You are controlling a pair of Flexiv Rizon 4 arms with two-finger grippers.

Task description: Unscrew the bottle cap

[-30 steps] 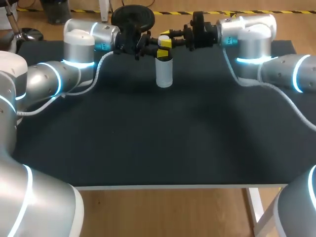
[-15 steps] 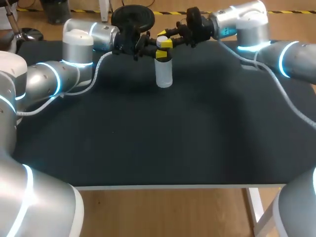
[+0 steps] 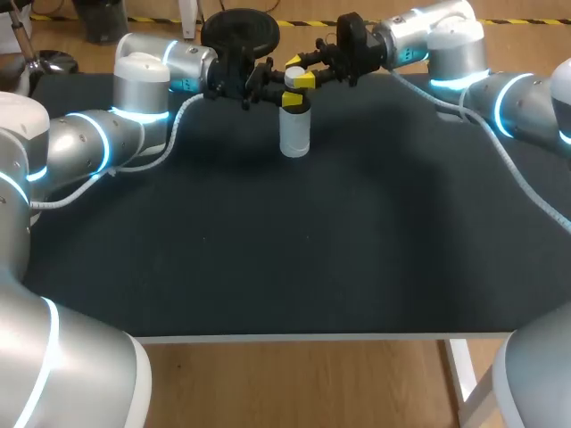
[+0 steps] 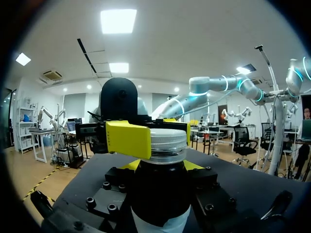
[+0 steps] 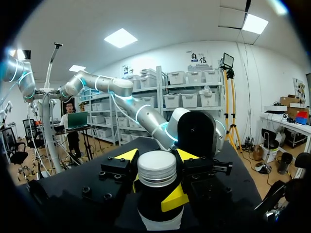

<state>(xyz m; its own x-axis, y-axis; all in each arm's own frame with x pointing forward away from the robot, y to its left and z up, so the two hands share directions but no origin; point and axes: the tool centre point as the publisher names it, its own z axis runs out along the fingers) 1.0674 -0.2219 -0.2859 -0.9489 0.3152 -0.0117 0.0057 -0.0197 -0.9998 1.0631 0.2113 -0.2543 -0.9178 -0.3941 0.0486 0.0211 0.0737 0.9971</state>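
Over the last second the right arm (image 3: 464,62) has swung its wrist up and back toward the far edge of the table (image 3: 268,250), so that its forearm now slants in from the right corner, while the bottle (image 3: 294,135) has stayed almost where it was and the left arm (image 3: 143,80) has not visibly shifted. The bottle stands upright on the black table at the far middle, well away from the near edge, its lower body white and its shoulder dark. The left gripper (image 3: 285,94) comes in level from the left and is closed around the dark shoulder just under the cap (image 4: 167,143); in the left wrist view its own yellow tips show on either side of the bottle, below the cap's ribbed rim. The right gripper (image 3: 298,71) comes in from the opposite side and sits higher, clamped on the cap, with one of its yellow fingertips (image 4: 129,139) pressed flat against the ribbed side and the other against the far side. The cap sits on the bottle's neck.
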